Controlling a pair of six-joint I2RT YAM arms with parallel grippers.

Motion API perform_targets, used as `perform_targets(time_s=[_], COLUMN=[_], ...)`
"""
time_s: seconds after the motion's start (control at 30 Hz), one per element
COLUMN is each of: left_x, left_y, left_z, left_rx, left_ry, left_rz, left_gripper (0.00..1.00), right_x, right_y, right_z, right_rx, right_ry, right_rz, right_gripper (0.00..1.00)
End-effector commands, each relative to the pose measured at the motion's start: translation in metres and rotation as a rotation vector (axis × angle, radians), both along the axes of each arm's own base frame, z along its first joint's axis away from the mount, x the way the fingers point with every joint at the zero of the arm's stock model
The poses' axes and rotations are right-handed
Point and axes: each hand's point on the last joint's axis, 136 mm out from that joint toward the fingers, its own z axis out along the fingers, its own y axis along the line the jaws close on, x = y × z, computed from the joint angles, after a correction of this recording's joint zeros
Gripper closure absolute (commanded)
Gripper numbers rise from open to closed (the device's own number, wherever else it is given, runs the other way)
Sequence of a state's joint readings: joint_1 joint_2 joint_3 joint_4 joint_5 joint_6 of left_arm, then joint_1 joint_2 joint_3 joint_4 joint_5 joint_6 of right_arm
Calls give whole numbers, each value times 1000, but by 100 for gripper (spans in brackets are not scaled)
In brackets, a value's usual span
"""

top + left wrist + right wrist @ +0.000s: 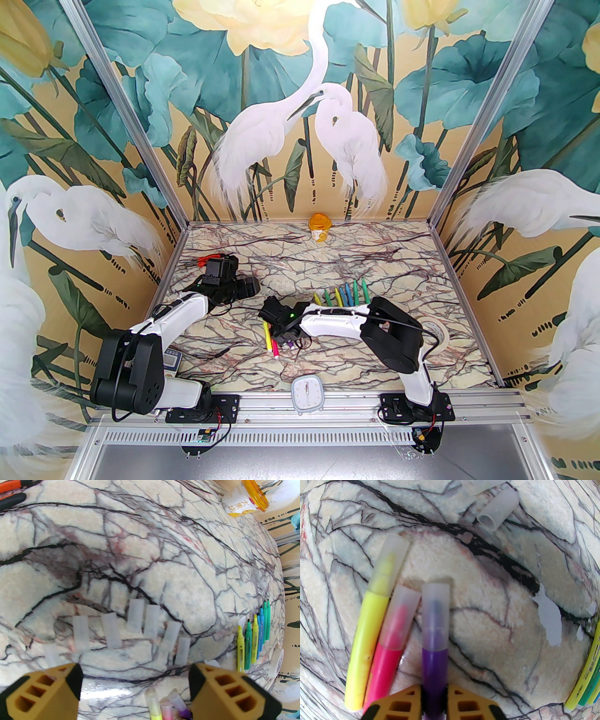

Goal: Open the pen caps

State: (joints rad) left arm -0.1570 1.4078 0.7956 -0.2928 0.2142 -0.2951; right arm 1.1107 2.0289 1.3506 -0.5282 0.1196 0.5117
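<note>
My right gripper (pixel 434 702) is shut on the body of a purple pen (pixel 434 667). That pen's clear cap (pixel 435 611) is on and points away from the fingers. Just left of it lie a pink pen (pixel 386 667) and a yellow pen (pixel 363 644), both capped. In the top view this gripper (pixel 281 335) is low over the table's middle, beside the yellow pen (pixel 268 337). My left gripper (pixel 136 684) hangs open above a row of several loose pen caps (pixel 152 620). It holds nothing. In the top view it (pixel 246 287) sits at mid-left.
Several uncapped pens (pixel 344 295) lie in a row behind the right arm. Orange-handled pliers (pixel 206 258) lie at the far left, and an orange-lidded cup (pixel 319 225) stands at the back wall. A tape roll (pixel 436 330) is on the right, a white timer (pixel 307 388) at the front edge.
</note>
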Motion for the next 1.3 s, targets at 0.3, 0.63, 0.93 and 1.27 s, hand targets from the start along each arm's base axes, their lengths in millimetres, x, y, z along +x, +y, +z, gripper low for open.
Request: perform_targets(time_s=[0.3,0.63,0.93,1.27], left_x=[-2,-11,-28,-40], left_y=[-34,-74,-123,-156], left_z=[14,36,55,67], left_rx=[-177,-381,-503,-558], left_ry=[-34,-69,-67,-58], left_rz=[-135,-289,-491,-622], left_gripper=[22,25,29,35], right_x=[13,29,35,37], right_y=[-17,-46,-56,-61], right_z=[27,55,81,104], right_rx=[120,265,358,412], right_ry=[-53,-107,-184,-253], right_rz=[-38,-94,-114,-107], right_gripper=[86,89,89,89])
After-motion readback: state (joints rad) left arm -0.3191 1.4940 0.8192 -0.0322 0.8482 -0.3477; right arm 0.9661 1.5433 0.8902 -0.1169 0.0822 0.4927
